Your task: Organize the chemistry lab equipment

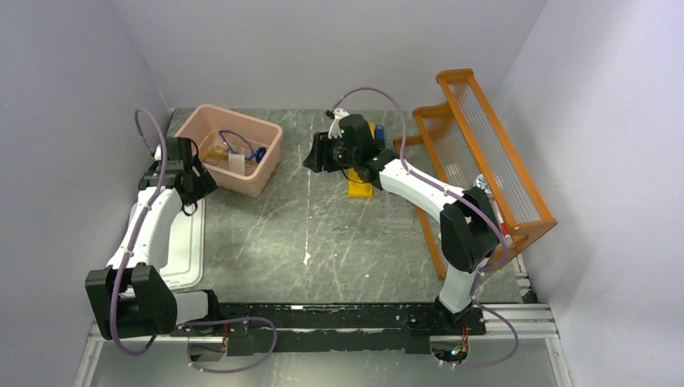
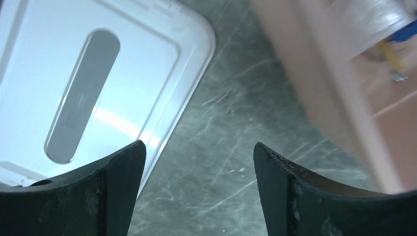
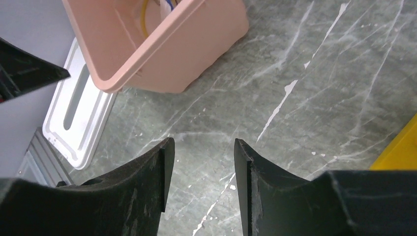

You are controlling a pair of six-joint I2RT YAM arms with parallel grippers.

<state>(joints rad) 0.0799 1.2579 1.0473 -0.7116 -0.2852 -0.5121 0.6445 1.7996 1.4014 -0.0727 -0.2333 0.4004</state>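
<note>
**Pink tub (image 1: 239, 184) part-filled, not done yet**

Got white lid (image 1: 187, 246) off, lying flat. Seeing left tool (image 2: 199, 147) spread wide, holding nothing. Spotted goggles (image 1: 246, 145) and tubing (image 1: 214, 151) in tub. Seeing right tool (image 3: 202, 142) part open, empty. Still got yellow piece (image 1: 360, 188) and blue bit (image 1: 379, 131) out on bench (image 1: 323, 234); guessing halfway.

Left fingers (image 2: 105, 194) wide apart, right fingers (image 3: 142, 196) narrowly apart, both empty
</note>
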